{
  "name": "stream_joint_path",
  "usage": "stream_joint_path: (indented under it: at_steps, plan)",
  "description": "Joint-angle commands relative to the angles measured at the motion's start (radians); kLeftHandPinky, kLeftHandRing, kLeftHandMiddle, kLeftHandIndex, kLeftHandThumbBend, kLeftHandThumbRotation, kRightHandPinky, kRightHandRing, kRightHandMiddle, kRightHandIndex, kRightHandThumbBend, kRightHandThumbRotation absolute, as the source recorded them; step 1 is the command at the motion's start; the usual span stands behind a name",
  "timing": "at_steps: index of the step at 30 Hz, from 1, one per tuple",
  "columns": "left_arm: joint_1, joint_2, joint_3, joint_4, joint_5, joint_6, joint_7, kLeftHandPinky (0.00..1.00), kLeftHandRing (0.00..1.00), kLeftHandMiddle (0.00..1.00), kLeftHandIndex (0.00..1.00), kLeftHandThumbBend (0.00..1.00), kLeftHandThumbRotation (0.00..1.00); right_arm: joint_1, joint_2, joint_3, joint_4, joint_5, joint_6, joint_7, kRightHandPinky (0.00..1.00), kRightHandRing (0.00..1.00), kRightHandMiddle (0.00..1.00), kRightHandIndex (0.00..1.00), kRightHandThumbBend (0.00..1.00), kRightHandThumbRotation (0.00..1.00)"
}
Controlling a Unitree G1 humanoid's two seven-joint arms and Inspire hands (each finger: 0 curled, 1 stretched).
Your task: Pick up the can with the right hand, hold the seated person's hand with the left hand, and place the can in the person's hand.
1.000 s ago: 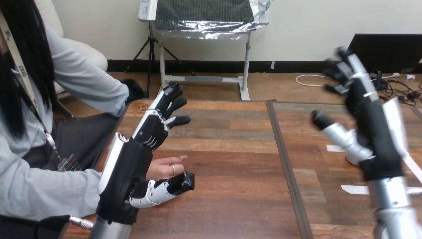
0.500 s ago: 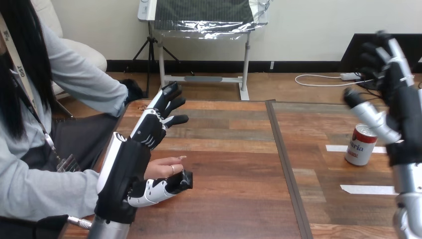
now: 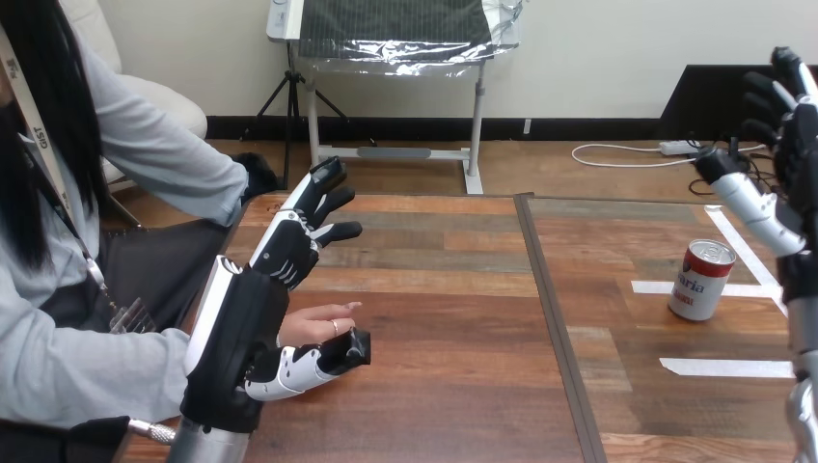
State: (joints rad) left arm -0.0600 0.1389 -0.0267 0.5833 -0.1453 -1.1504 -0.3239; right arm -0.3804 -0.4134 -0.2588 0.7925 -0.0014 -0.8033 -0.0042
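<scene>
You get bright, even light here, and it looks to fall from above. The surface point(image 3: 453, 289) shines softly near its middle. The can point(image 3: 701, 282) has a pale gleam on its silver top. Shadows on the surface are faint and soft.

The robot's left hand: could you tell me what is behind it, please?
Behind the left hand, the person's hand shows its fingers beside the thumb; its palm and wrist are covered.
</scene>
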Motion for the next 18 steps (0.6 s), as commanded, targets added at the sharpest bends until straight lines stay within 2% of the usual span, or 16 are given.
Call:
stream_joint_path:
  at_steps: [1, 18]
  plan:
    - [-0.056, -0.004, 0.006, -0.013, 0.004, -0.015, 0.002, 0.78, 0.9, 0.93, 0.92, 1.0, 0.68, -0.115, -0.045, -0.017, 0.052, 0.008, -0.012, -0.006, 0.88, 0.92, 0.9, 0.96, 1.0, 0.63]
    - [-0.055, -0.001, 0.011, -0.014, 0.007, -0.026, 0.004, 0.76, 0.88, 0.92, 0.92, 1.0, 0.69, -0.206, -0.121, 0.011, 0.214, -0.074, 0.028, -0.09, 0.87, 0.9, 0.88, 0.94, 1.0, 0.64]
